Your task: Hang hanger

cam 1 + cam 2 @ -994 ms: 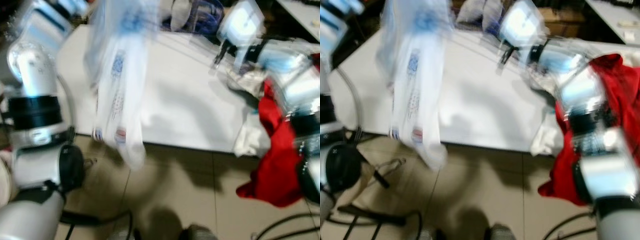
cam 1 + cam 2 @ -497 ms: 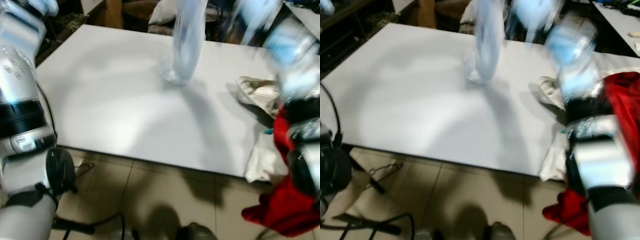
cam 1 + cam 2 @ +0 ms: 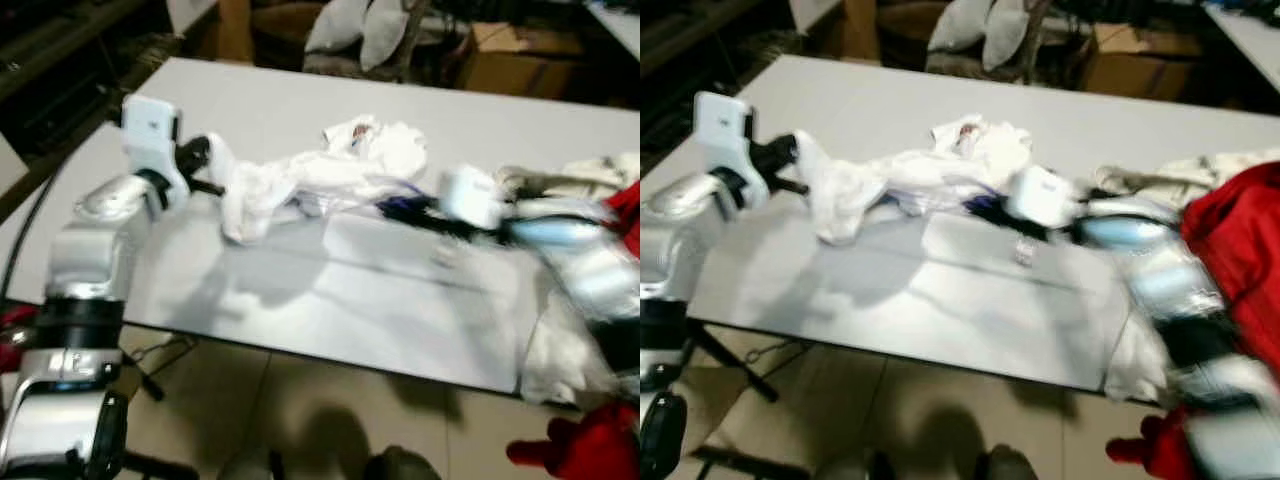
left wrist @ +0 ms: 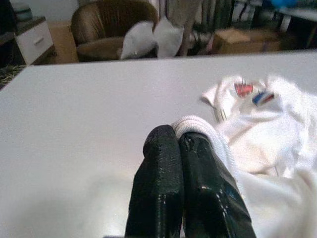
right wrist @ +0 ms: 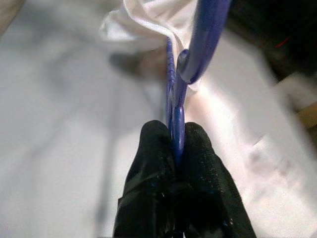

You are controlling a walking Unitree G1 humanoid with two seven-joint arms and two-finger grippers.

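Observation:
A white garment (image 3: pixel 330 175) with small red and blue marks lies bunched across the white table (image 3: pixel 300 300), stretched between my two grippers. My left gripper (image 3: pixel 208 165) is at its left end, and its fingers (image 4: pixel 163 163) are shut on the garment's ribbed white edge (image 4: pixel 208 131). My right gripper (image 3: pixel 405 207) is low over the table at the garment's right end, blurred. Its fingers (image 5: pixel 153 163) are shut on a blue plastic hanger (image 5: pixel 203 34), which runs under a fold of the garment (image 5: pixel 148 20).
A red cloth (image 3: pixel 1230 240) and more pale clothes (image 3: pixel 570 180) lie at the table's right end and hang over its edge. Behind the table are two white cushions (image 3: pixel 365 25) and a cardboard box (image 3: pixel 510 50). Tiled floor (image 3: pixel 250 420) lies in front.
The garment hung in the air over the table before; it now lies on the table, stretched between both lowered grippers. The camera has also shifted.

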